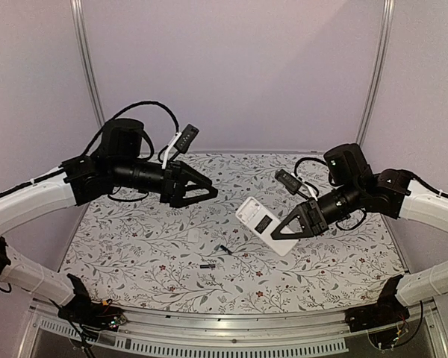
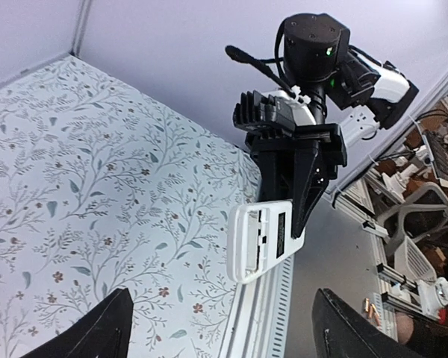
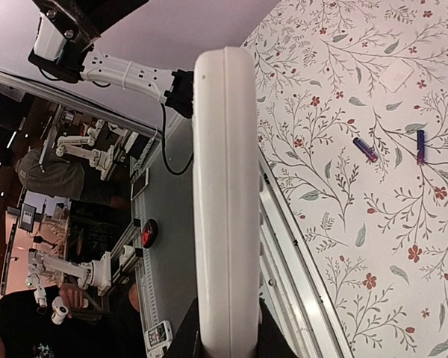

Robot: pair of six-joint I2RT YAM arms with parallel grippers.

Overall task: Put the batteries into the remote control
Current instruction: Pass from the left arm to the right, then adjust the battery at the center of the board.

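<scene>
Nearest, clamped at 1 end in the right jaws and seemingly raised off the tabletop (image 1: 134, 253): the remote control (image 3: 224, 201), white back up, white recess uncovered and apparently empty. Loose on the tabletop close by, near each other: 2 batteries (image 1: 225, 248) (image 1: 207, 265). Left jaws spread wide, holding nothing, hovering off to the far side. Nothing loaded yet, by the look of it; left to do: pick up, align and seat both batteries.
</scene>
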